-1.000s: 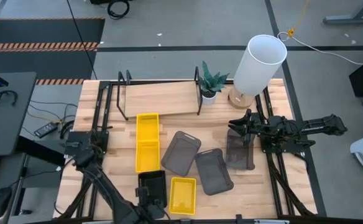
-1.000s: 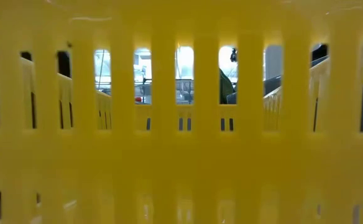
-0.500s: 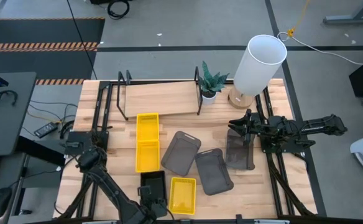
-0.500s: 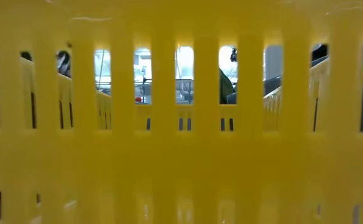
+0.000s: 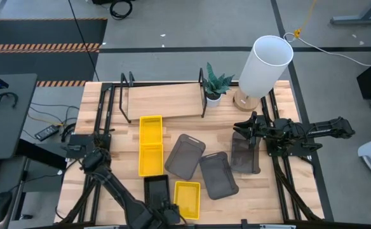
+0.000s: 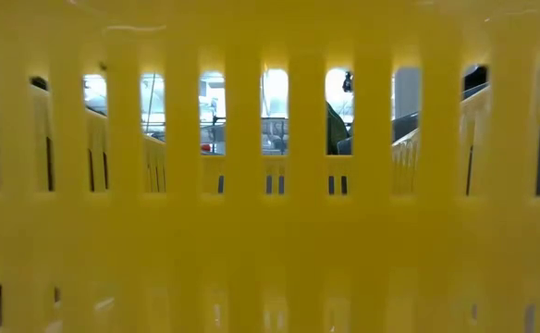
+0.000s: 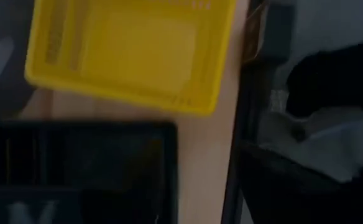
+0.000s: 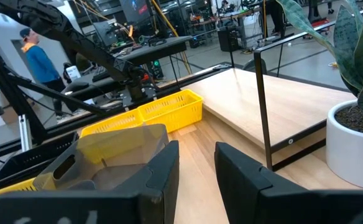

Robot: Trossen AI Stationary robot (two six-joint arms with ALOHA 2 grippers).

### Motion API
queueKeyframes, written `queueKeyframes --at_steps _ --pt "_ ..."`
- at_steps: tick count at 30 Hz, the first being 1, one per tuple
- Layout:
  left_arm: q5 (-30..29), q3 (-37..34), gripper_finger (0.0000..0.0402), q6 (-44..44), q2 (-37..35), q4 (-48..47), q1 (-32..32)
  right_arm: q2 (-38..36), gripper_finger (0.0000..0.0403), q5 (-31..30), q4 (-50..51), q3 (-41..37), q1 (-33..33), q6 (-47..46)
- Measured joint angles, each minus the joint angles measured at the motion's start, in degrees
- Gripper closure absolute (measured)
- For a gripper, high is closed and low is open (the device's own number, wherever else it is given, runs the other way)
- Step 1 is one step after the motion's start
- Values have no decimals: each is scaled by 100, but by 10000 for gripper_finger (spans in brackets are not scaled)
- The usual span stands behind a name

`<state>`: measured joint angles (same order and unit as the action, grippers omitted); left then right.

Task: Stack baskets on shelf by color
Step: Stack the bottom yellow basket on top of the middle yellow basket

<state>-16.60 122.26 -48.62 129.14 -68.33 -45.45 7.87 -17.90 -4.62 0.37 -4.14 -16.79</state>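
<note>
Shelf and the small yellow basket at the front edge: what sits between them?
In the high view, a grey basket lies between the shelf and the small yellow basket.

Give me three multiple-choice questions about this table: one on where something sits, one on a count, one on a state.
1. Where is the potted plant? A on the shelf plank; B between the shelf's end and the white cylinder; C inside a grey basket.
2. How many yellow baskets show from above? A one; B three; C five.
3. What does the shelf hold? A no baskets; B a yellow stack; C a grey stack.
Answers: B, its pot stands just outside the shelf's end; B, two lie end to end, one lies apart; A, the plank shows only bare wood.
</note>
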Motion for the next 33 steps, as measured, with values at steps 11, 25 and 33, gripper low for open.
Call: queueKeyframes --at_steps 11,25,33 --pt "-90 -372 234 1037 161 1303 241 -1 294 -1 -7 0 0 1" --pt "31 -371 235 1224 412 1532 249 104 294 19 -224 1 0 1" --pt "-124 -372 235 1213 417 1547 247 109 294 0 -225 1 0 1"
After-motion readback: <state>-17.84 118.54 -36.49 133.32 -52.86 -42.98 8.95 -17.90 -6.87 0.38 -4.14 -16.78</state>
